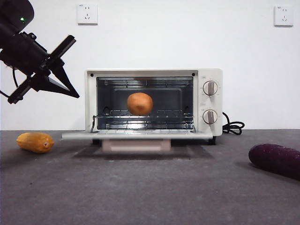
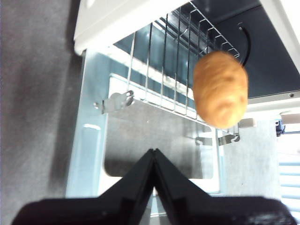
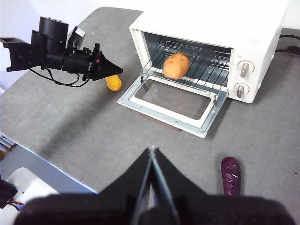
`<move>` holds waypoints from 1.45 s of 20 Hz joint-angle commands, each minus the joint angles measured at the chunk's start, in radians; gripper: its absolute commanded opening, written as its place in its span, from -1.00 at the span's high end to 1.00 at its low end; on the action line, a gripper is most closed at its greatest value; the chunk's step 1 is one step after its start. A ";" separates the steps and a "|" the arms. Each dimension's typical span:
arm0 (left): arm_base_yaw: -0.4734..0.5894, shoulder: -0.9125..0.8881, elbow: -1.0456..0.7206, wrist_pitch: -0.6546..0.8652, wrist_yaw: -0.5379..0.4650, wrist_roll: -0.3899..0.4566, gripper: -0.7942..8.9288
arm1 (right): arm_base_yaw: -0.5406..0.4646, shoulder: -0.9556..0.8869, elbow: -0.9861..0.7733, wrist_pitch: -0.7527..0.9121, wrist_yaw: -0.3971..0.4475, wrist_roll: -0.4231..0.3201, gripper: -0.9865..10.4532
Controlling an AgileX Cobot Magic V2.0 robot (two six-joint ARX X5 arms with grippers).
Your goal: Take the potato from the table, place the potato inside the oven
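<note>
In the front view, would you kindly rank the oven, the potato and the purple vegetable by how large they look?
1. The oven, by far.
2. The purple vegetable, though it lies nearer the camera and is cut by the edge, so unsure.
3. The potato.

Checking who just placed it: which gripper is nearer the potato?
Left. The left gripper hangs shut beside the oven's open door, near the potato; the right gripper waits farther back.

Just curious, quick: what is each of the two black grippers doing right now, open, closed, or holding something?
Left gripper: closed, empty, outside the cream-white toaster oven.
Right gripper: closed, empty, high over the dark grey table.
</note>
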 commanded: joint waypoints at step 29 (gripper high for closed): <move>-0.077 0.169 -0.001 -0.262 -0.156 0.175 0.85 | 0.001 0.000 -0.014 -0.019 -0.011 0.026 0.83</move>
